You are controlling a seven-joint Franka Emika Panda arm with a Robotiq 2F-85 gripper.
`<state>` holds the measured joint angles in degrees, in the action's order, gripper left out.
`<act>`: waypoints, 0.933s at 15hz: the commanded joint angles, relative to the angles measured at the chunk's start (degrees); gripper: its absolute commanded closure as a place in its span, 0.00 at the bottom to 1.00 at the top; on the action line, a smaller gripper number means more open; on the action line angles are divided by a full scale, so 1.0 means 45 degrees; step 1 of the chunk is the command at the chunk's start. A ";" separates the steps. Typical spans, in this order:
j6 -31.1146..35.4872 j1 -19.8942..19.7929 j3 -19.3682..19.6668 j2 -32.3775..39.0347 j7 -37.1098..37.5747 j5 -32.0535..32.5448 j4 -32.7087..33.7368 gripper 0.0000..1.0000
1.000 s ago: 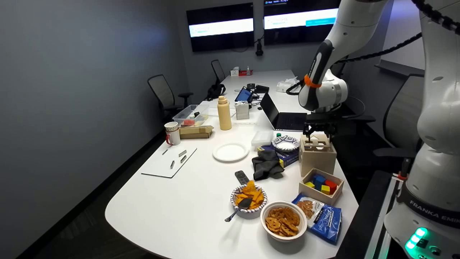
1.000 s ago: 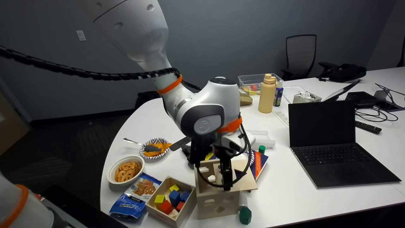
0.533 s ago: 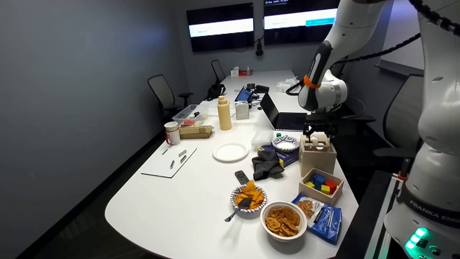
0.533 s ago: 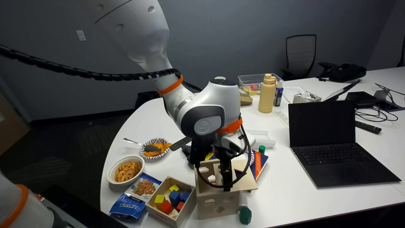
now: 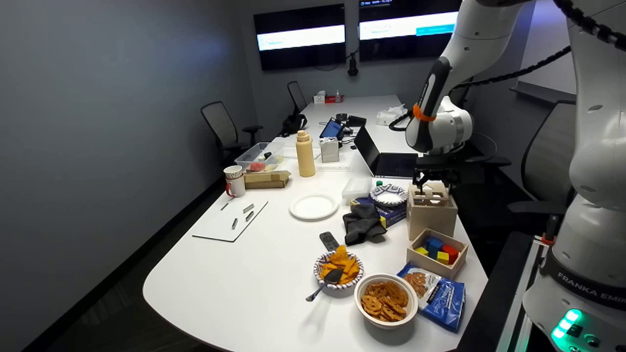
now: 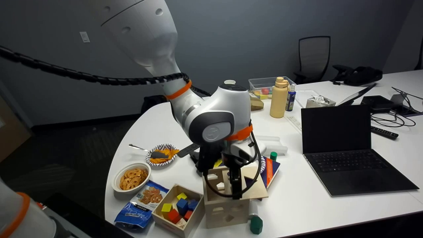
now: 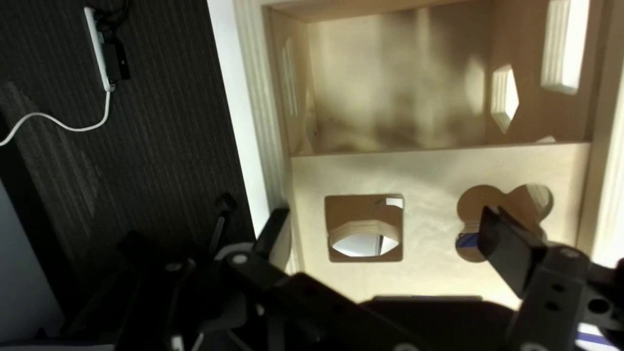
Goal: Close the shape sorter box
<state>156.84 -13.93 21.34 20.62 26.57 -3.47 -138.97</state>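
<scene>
On the near part of the desk (image 5: 244, 293), in an exterior view, stood a bowl (image 5: 389, 324) of brown snacks (image 5: 384, 298) with a blue snack bag (image 5: 435, 296) to its right; beyond them came a wooden tray (image 5: 428, 266) of coloured pieces (image 5: 434, 248); none seemed part of the closing step. Just past the tray, by the desk's right edge, the shape sorter box (image 5: 430, 222) stood upright; its top was only partly covered; in the wrist view the lid (image 7: 429, 214) lay between the side walls, its square and clover-shaped holes in sight; next to it the box's inside was exposed down to the floor. In an exterior view the lid's overhang (image 6: 261, 190) jutted beyond the right end of the box; the lid was therefore judged to be fitted but slid only partway, perhaps half. The gripper (image 7: 385, 219) was over the lid, its fingers (image 7: 512, 248) spread wide with nothing seen clasped; one was over the clover-shaped hole, the other beside the wall at the desk's edge; contact with the wood could not be told. Left to do, as judged: the lid's slide toward the tray until the gap was covered; then the gripper's retreat. Farther off stood an open laptop (image 5: 393, 164).
</scene>
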 commanded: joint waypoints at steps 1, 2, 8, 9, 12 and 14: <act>0.0004 0.0157 -0.0089 0.0219 -0.0001 -0.0580 -0.0082 0.00; 0.0003 0.0086 -0.0166 0.0162 -0.0079 -0.0745 -0.0145 0.00; -0.0012 0.0060 -0.0424 -0.0209 -0.0276 -0.1394 -0.0538 0.00; 0.0011 0.0090 -0.0439 -0.0264 -0.0297 -0.1433 -0.0620 0.00; 0.0066 0.0173 -0.0529 -0.0432 -0.0299 -0.1474 -0.0810 0.00; 0.0070 0.0271 -0.0561 -0.0538 -0.0230 -0.1415 -0.0911 0.00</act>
<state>156.84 -13.85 19.47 20.12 26.15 -8.13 -141.24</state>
